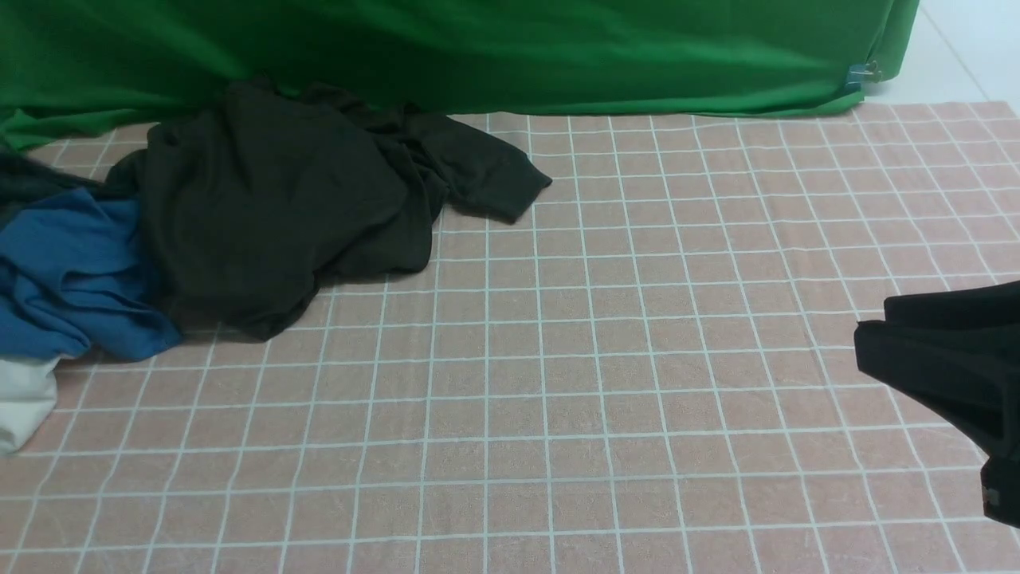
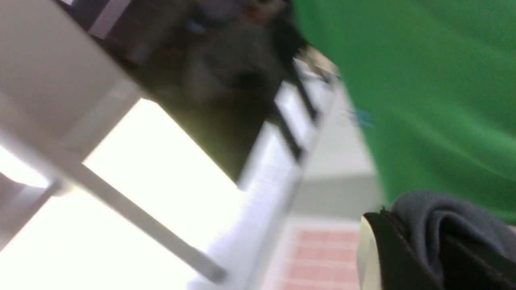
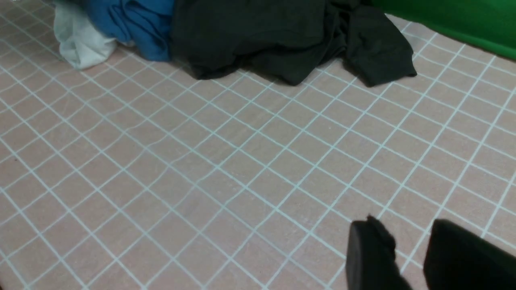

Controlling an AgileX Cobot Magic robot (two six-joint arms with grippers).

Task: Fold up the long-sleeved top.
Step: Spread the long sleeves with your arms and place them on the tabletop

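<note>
Top crumpled (black, faintly brown); left hand clamps grey cloth, right hand apart.

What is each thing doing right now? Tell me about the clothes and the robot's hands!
Black top, crumpled in a heap, not folded.
Blue garment, crumpled.
White cloth, bunched up.
Right gripper, open, empty.
Left gripper, shut on grey cloth.
</note>
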